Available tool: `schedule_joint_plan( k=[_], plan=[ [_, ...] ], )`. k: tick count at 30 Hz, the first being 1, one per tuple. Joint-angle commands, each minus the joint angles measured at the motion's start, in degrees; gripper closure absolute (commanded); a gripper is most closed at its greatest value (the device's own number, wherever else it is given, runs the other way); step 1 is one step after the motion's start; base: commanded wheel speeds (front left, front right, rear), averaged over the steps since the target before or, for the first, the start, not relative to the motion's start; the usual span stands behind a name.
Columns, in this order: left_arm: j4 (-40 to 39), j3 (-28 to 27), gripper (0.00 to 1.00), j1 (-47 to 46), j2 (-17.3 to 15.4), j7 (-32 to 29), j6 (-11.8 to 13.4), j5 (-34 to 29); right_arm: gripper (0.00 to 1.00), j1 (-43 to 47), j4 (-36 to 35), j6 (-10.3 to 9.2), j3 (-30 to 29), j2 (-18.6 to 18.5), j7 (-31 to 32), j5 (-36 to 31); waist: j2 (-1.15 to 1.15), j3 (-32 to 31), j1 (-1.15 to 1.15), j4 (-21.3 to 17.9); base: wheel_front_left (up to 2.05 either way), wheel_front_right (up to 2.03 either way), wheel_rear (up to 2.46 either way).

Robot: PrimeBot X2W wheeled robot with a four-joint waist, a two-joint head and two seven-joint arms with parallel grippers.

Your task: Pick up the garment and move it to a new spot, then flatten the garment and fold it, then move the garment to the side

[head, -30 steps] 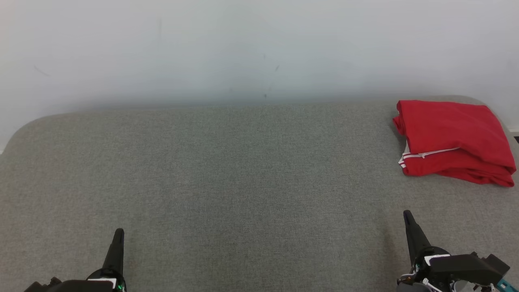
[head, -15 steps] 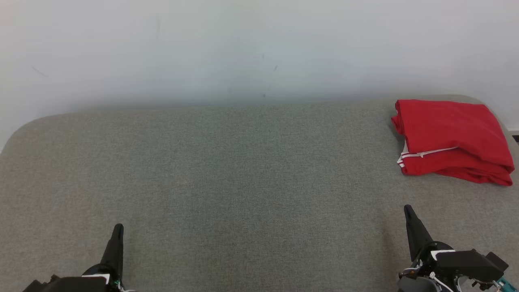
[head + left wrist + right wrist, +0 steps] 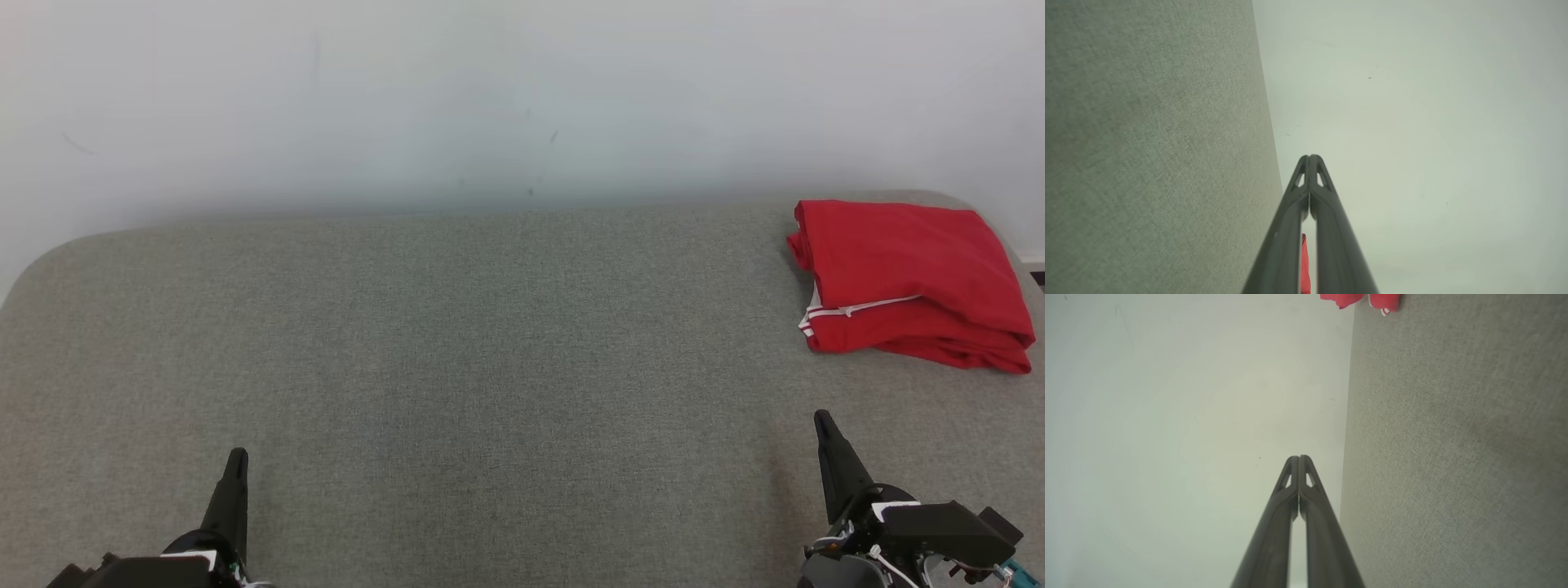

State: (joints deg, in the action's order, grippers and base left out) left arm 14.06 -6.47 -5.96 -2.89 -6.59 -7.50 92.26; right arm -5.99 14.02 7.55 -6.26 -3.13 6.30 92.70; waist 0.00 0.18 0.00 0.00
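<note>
the red garment lies folded at the far right corner of the grey surface, so it seems already put aside. the left claw and right claw are closed and empty near the front edge, probably because little work is left.

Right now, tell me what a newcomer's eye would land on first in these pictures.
The folded red garment stands out first, lying at the far right end of the grey fabric surface near the pale wall. Next come the left gripper at the head view's lower left and the right gripper at its lower right, both shut, empty and apart from the garment.
</note>
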Motion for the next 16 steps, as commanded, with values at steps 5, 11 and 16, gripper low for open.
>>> schedule_joint_plan(
  k=[5,11,16],
  plan=[
    [0.07,-0.2,1.0,-0.62,0.03,-0.11,-0.05,0.29,1.0,-0.45,-0.07,-0.12,-0.05,0.0,0.19,-0.08,0.0,0.0,0.0,0.0,0.0,0.0,0.0],
    [0.06,-0.21,1.0,-0.61,0.03,-0.11,-0.05,0.28,1.0,-0.45,-0.07,-0.12,-0.08,0.02,0.19,-0.13,0.0,0.0,0.0,0.0,0.0,0.0,0.0],
    [0.06,-0.21,1.0,-0.61,0.03,-0.11,-0.05,0.28,1.0,-0.45,-0.07,-0.12,-0.09,0.04,0.2,-0.15,0.0,0.0,0.0,0.0,0.0,0.0,0.0]
  ],
)
